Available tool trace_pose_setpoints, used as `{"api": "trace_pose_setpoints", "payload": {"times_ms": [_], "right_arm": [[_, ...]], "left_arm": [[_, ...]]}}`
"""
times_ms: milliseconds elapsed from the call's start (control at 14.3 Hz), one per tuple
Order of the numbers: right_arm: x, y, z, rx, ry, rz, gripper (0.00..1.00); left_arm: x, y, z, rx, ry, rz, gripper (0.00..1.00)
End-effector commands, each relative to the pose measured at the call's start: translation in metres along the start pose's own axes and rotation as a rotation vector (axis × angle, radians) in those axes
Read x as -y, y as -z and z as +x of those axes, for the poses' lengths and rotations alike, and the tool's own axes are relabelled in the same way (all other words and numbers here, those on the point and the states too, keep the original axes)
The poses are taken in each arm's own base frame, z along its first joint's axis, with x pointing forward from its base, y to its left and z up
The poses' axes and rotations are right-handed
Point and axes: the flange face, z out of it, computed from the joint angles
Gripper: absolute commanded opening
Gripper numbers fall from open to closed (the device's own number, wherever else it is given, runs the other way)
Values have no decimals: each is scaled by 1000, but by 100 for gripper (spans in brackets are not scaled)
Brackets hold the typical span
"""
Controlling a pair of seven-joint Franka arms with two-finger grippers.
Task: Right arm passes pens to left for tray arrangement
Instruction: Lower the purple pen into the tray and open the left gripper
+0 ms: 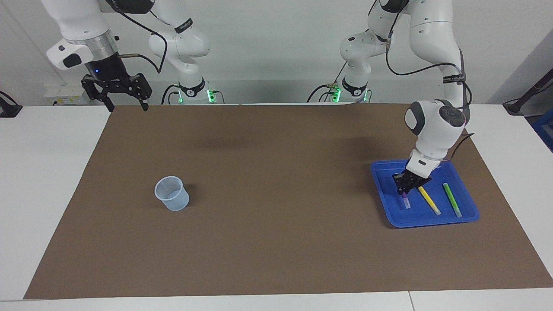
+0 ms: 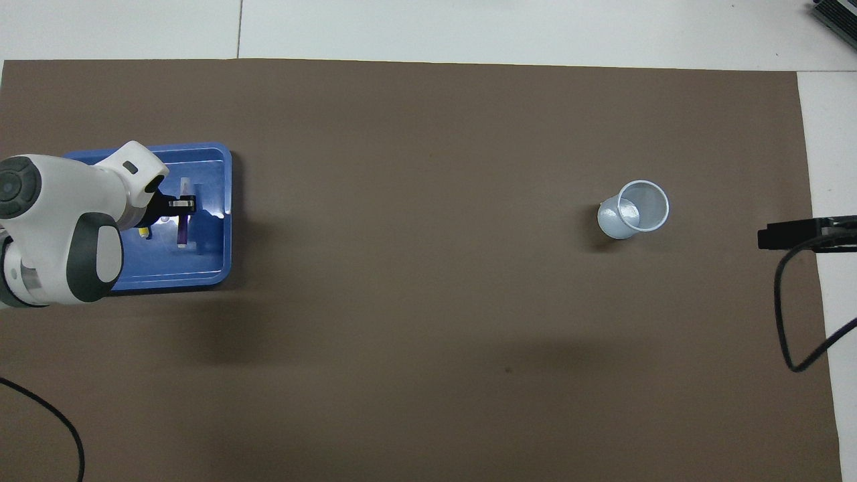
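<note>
Left gripper (image 1: pixel 405 188): down inside the blue tray (image 1: pixel 468 214), clenched on the purple pen (image 1: pixel 405 200), whose pale lower end is at or just above the tray floor; whether it touches cannot be told
Purple pen: in the part of the tray toward the right arm's end of the table, sloping down from the fingers, beside the yellow pen (image 1: pixel 427 198)
Yellow pen: lying flat on the tray floor, between the purple pen and the green pen (image 1: pixel 452 199), apart from both
Green pen: lying flat in the tray, roughly parallel to the yellow one, near the rim toward the left arm's end
Tray: on the brown mat (image 1: pixel 276 242) at the left arm's end of the table, partly covered by the left arm in the overhead view
Right gripper (image 1: pixel 126 106): raised over the mat's edge at its own end, jaws spread wide and holding nothing, waiting
Cup (image 1: pixel 172 193): pale blue, upright on the mat toward the right arm's end, well apart from the tray
</note>
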Motion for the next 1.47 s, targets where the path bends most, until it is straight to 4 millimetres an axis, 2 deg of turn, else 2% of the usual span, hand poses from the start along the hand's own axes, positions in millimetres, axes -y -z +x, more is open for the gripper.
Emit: {"api": "trace_pose_setpoints", "payload": {"times_ms": [0,70,210,280,350,489,629,769,839,979,1398], "right_arm": [[-10,10,-14,8,5,-22,100],[-18,11,-15,6,-4,-23,100],[-16,11,-15,9,2,-23,100],[-15,11,-15,11,5,-23,100],[-14,11,-16,14,7,-22,100],[-15,10,-17,18,2,-21,100],[-17,13,-17,15,-3,-20,100],[-13,20,-20,3,0,-21,100],[-13,21,-22,8,-1,-21,100],[-15,19,-26,35,-3,-19,100],[-10,19,-27,38,6,-17,100]], "left_arm": [[0,-2,-3,-10,-1,13,0],[-1,-3,-3,-11,9,13,0],[1,-5,-4,-12,17,13,1],[3,-6,-6,-7,19,13,38],[5,-6,-6,-6,22,15,66],[5,-6,-6,-4,22,14,100],[8,-2,-3,-6,27,17,100],[15,15,-2,19,35,30,100],[22,35,1,40,42,44,100],[19,77,3,98,43,67,100],[5,154,-12,140,54,108,100]]}}
